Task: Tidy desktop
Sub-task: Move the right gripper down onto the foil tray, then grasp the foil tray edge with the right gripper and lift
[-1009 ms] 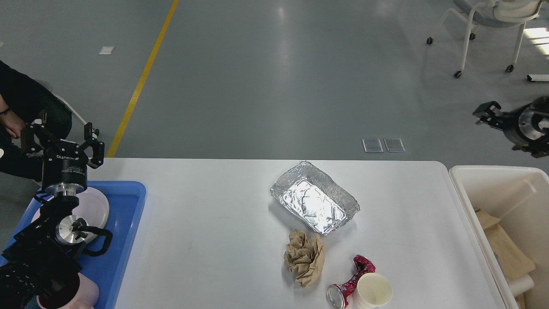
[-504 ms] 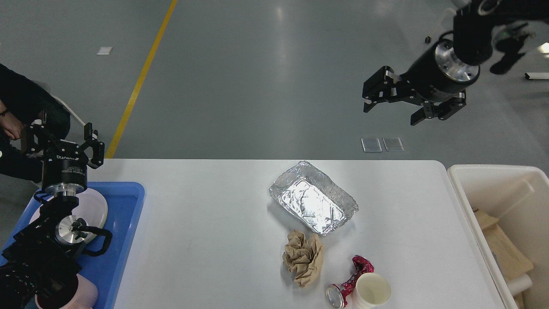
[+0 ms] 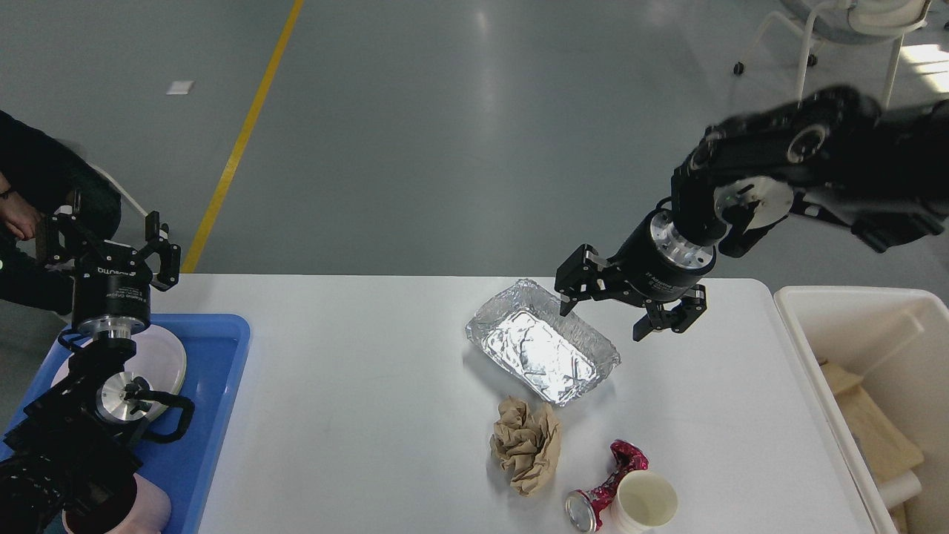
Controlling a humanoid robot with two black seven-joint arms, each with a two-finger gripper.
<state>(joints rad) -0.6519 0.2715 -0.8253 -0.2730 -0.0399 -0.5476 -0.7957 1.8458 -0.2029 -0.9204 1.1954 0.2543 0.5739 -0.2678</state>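
Foil tray (image 3: 543, 351): mid-desktop (image 3: 356, 415), long axis diagonal, far-left to near-right. Right gripper (image 3: 609, 314): fingers spread wide, empty, hovering by the tray's far-right rim; the nearer arm. Left gripper (image 3: 111, 237): spread, empty, well apart leftward.

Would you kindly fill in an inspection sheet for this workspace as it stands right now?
Surface: white desktop, mostly bare on its left half.
Job's things: foil tray, crumpled brown paper, crushed red can touching a paper cup.
Clutter: blue tray at left holding a white plate; cream bin at right with cardboard pieces inside.
End effectors: right end effector open, hovering by the foil tray's far right corner, empty; left end effector open, empty, above the blue tray.
Cables: black cable loop on the left arm.
Surroundings: grey floor, yellow line, chair, a person at far left.
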